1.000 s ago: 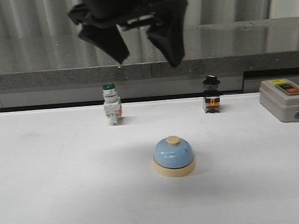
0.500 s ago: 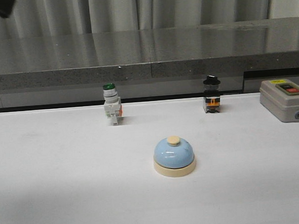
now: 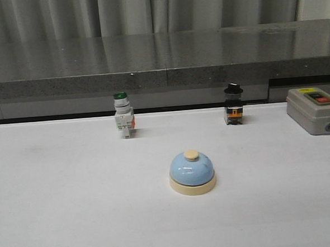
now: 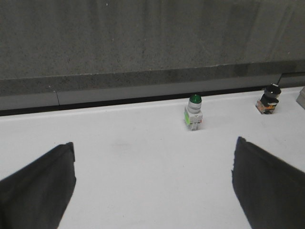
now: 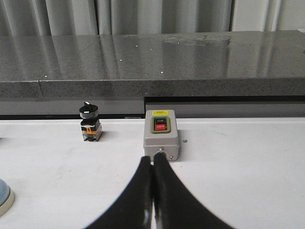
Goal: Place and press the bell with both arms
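Note:
The pale-blue bell with a cream base and cream button stands upright on the white table, a little right of centre in the front view. Neither arm shows in that view. In the left wrist view my left gripper is open, its two black fingers wide apart over bare table, with nothing between them; the bell is out of that view. In the right wrist view my right gripper is shut on nothing, fingertips together in front of the grey box. Only the bell's edge shows there, off to one side.
A green-capped white push-button switch and a black-knobbed switch stand near the table's back edge. A grey box with a red button sits at the far right. A grey stone ledge runs behind the table.
A black gripper hung at the top of the front view a second ago. It moved off to the upper left and is now out of that view. The bell has not moved.

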Robot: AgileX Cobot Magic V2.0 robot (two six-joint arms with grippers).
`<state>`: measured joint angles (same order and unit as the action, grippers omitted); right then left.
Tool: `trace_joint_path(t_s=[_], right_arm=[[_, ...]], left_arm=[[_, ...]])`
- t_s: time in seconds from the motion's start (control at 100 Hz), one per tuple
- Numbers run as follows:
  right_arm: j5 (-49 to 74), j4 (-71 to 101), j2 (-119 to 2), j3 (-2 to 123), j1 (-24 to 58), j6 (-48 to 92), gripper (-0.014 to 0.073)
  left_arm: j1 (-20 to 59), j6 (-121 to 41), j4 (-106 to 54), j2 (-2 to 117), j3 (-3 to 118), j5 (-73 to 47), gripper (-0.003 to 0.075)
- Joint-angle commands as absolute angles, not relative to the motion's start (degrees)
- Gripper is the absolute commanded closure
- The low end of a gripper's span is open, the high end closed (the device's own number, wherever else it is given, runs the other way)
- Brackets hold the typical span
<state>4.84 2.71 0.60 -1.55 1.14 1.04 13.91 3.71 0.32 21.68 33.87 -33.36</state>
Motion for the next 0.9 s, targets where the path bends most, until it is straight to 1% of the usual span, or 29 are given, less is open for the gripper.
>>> trace_joint_path(t_s=[0.0,0.07,0.12,0.14,0.26,0.28,0.33,0.34,0.83,0.89], right_arm=[[0.00,2.20,1.65,-0.73,0.88,1.11,0.0654],[0.00,2.20,1.65,-0.73,0.88,1.11,0.0654],[0.00,2.20,1.65,-0.73,0.88,1.11,0.0654],[0.00,2.20,1.65,-0.73,0.88,1.11,0.0654],[0.00,2.20,1.65,-0.73,0.88,1.11,0.0654],[0.00,2.20,1.65,-0.73,0.88,1.11,0.0654],[0.00,2.20,1.65,-0.73,0.88,1.11,0.0654],[0.00,2.20,1.65,-0.73,0.88,1.11,0.0654],[0.00,2.20,1.65,-0.73,0.88,1.11,0.0654],[0.00,2.20,1.65,-0.73,0.88,1.11,0.0654]], left_arm=[[13.76,4.35,0.00,17.38,33.98,-29.48,0.0183],[13.76,4.35,0.00,14.70,33.40,-29.48,0.0274],[13.76,4.35,0.00,13.32,33.17,-29.48,0.0364],[13.76,4.35,0.00,12.90,33.17,-29.48,0.0388],[13.76,4.35,0.00,12.14,33.12,-29.48,0.0617],[13.76,4.35,0.00,12.14,33.12,-29.48,0.0643],[13.76,4.35,0.00,12.14,33.12,-29.48,0.0735],[13.76,4.35,0.00,12.14,33.12,-29.38,0.0743],[13.76,4.22,0.00,12.14,33.12,-29.26,0.0739],[13.76,4.04,1.99,12.14,33.12,-29.26,0.0740]])
